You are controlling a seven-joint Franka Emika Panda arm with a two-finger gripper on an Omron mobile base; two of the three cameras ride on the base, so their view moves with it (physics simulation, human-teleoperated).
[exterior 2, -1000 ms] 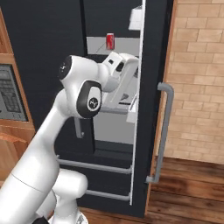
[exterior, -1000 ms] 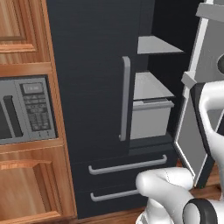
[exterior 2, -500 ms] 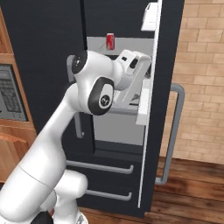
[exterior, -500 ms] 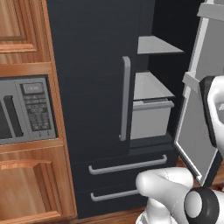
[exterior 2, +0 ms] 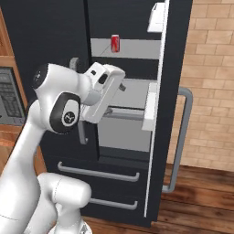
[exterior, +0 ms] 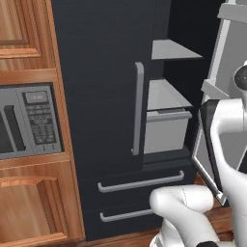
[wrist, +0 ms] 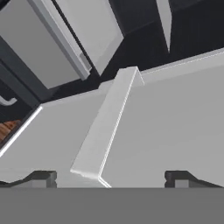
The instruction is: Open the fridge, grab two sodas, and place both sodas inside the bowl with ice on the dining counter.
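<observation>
1. The right base view catches one red soda (exterior 2: 115, 43) standing on an upper grey shelf (exterior 2: 125, 48) inside the fridge (exterior 2: 50, 41), whose right door (exterior 2: 171, 91) is swung open. The left base view looks at the shut left door (exterior: 103, 87) with its curved handle (exterior: 138, 108), the built-in microwave (exterior: 29, 120) and the lower drawers (exterior: 140, 182), with no can on the shelves it shows.
2. The arm covers part of the fridge interior in the right base view, so I can't make out a second can.
3. In the hand view the gripper (wrist: 111, 177) has its two dark fingertips (wrist: 41, 177) spread wide apart with nothing between them, close over the pale inner side of the door (wrist: 166, 131) and a ridge (wrist: 107, 127) on it.
</observation>
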